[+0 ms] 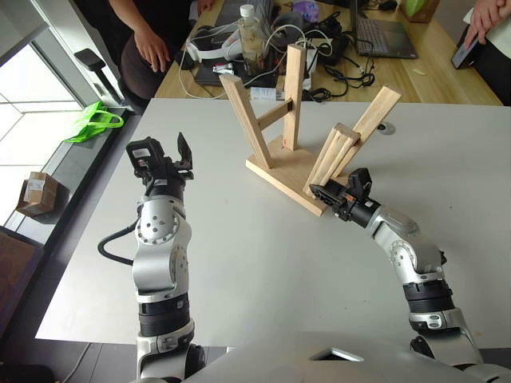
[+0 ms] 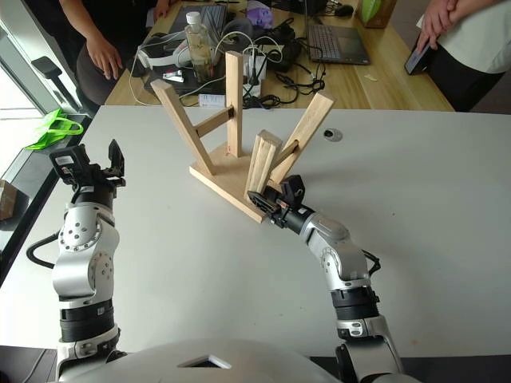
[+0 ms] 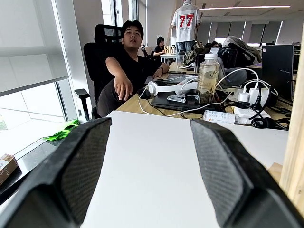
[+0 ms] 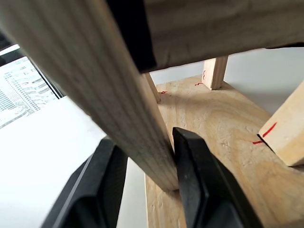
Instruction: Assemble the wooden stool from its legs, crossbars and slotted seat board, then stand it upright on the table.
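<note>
The stool lies upside down on the white table, with its slotted seat board (image 1: 271,169) flat and the legs pointing up. Two far legs (image 1: 246,120) are joined by a crossbar (image 1: 273,117). Two nearer legs (image 1: 334,155) lean to the right. My right gripper (image 1: 334,197) is low at the board's near corner, shut on the base of the nearest leg (image 4: 95,71), one finger (image 4: 194,175) on each side. My left gripper (image 1: 172,163) is held up at the table's left, open and holding nothing, its fingers (image 3: 80,166) spread wide.
Behind the white table is a wooden desk (image 1: 431,68) with a bottle (image 1: 251,36), headphones, cables and a laptop, and people sit at it. A green bag (image 1: 94,121) and a cardboard box (image 1: 36,191) are on the window ledge at the left. The near tabletop (image 1: 263,271) is bare.
</note>
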